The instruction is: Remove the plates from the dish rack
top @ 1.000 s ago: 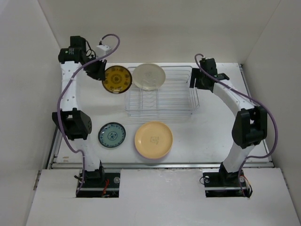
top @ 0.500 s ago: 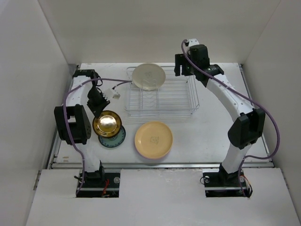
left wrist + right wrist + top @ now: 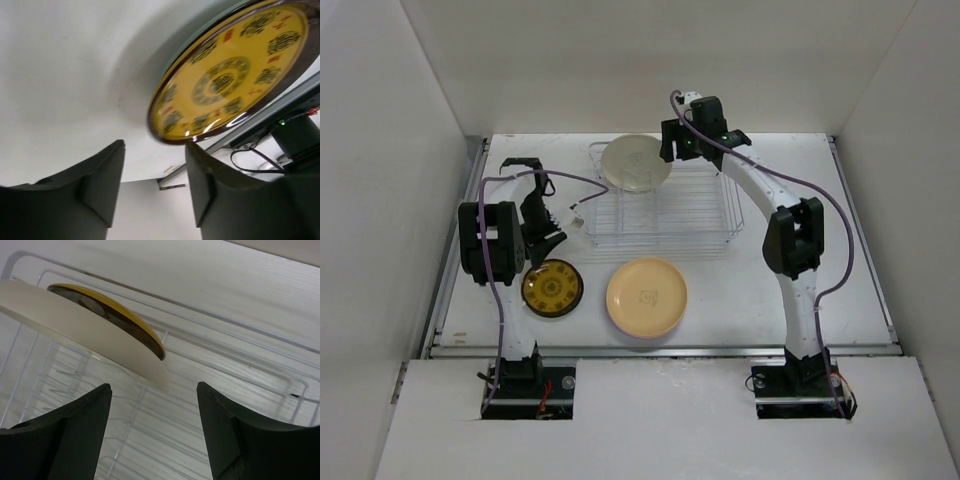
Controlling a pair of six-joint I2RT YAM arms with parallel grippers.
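A dark plate with a yellow pattern [image 3: 552, 289] lies flat at the front left, on top of the teal plate, which it almost hides. My left gripper [image 3: 550, 246] is open just behind it; in the left wrist view the plate [image 3: 235, 75] lies beyond the empty gripper [image 3: 155, 172]. An orange-yellow plate [image 3: 647, 296] lies on a lavender one. A cream plate [image 3: 636, 162] stands in the dish rack [image 3: 700, 215]. My right gripper [image 3: 668, 150] is open at its right edge. The right wrist view shows the cream plate [image 3: 85, 330], a dark yellow-rimmed plate [image 3: 117, 312] behind it, and the open gripper [image 3: 154, 390].
White walls close in the table on the left, back and right. The rack's wire side and dividers [image 3: 225, 365] lie under and around my right gripper. A metal rail [image 3: 660, 350] runs along the table's front edge. A cable [image 3: 580, 205] hangs off the left wrist.
My left arm carried the yellow-patterned plate from beside the rack down onto the teal plate and let it go. My right arm swung left along the rack to the cream plate.
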